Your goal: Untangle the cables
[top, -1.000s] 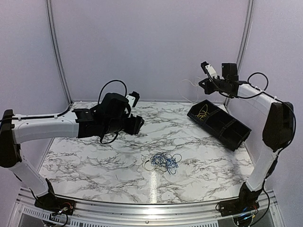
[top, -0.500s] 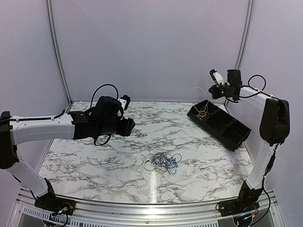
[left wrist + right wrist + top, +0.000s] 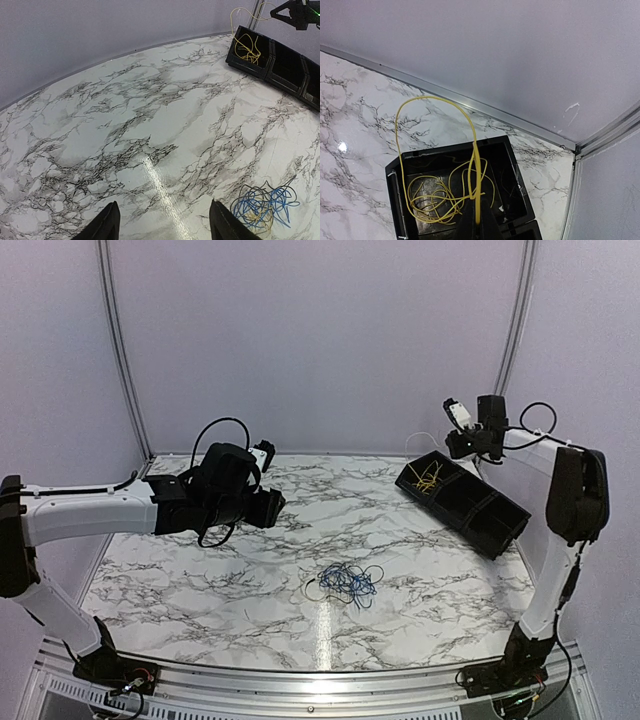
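Right gripper, pinching yellow cable, has drifted right above bin; left gripper, spread and empty, backed left. Blue tangle unsorted.

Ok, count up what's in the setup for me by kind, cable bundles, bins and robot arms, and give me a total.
Bins: 1, black bin
Cable bundles: 2, yellow cable, mostly blue tangle
Robot arms: 2, left arm, right arm
Total: 5
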Motion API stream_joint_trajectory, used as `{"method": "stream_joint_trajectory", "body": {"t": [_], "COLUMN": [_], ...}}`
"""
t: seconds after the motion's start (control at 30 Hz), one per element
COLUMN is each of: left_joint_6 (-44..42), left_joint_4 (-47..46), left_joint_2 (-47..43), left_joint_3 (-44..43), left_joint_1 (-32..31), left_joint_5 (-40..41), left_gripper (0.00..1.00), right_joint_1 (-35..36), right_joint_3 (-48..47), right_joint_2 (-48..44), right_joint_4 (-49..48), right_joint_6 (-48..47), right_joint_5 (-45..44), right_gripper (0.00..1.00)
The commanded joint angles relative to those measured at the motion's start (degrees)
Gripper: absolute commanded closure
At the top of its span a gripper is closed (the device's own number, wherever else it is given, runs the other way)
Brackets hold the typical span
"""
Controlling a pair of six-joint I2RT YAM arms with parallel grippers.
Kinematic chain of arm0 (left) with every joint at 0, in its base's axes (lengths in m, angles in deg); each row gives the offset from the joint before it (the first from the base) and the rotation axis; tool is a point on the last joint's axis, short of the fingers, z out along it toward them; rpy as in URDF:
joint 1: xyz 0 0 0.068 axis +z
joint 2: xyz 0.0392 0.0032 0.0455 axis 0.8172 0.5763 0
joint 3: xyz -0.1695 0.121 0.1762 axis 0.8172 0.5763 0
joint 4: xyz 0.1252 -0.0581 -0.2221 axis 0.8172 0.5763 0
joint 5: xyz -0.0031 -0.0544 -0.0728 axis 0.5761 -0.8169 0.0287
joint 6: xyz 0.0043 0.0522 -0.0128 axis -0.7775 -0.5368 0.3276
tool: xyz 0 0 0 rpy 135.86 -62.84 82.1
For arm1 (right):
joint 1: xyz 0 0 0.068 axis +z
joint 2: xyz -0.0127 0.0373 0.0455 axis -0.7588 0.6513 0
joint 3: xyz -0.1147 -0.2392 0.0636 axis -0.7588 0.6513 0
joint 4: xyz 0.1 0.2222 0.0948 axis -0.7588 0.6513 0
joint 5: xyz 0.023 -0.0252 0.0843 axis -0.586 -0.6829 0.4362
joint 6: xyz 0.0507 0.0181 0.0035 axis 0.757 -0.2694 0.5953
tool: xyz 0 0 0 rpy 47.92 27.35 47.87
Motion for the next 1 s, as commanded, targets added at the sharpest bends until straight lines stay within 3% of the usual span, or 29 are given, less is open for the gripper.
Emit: {"method": "stream_joint_trajectory", "body": {"t": [0.0,0.47,0.73,0.97], "left_joint_6": [-0.28,-0.60,-0.68,-0.79], "left_joint_4": [-0.75,-0.74,-0.66,-0.66], "left_joint_2": [-1.33,-1.14,-0.89,-1.00], "left_joint_3": [-0.50,-0.50,-0.50,-0.50], "left_joint_1": [-0.13,-0.08,-0.12,-0.07], "left_joint_5": [0.64,0.64,0.39,0.38], "left_gripper": [0.36,0.36,0.36,0.36], "right_joint_1": [-0.12,-0.11,-0.12,-0.11], "right_joint_3": [-2.35,-5.56,-12.31,-14.13], "right_joint_2": [4.00,10.56,14.70,13.45], "right_joint_4": [2.28,5.68,10.93,15.11], "right_joint_6": [-2.21,-4.38,-4.32,-3.15], "right_joint_5": [-4.07,-5.67,-4.01,-0.62], "right_gripper": [1.00,1.00,1.00,0.79]}}
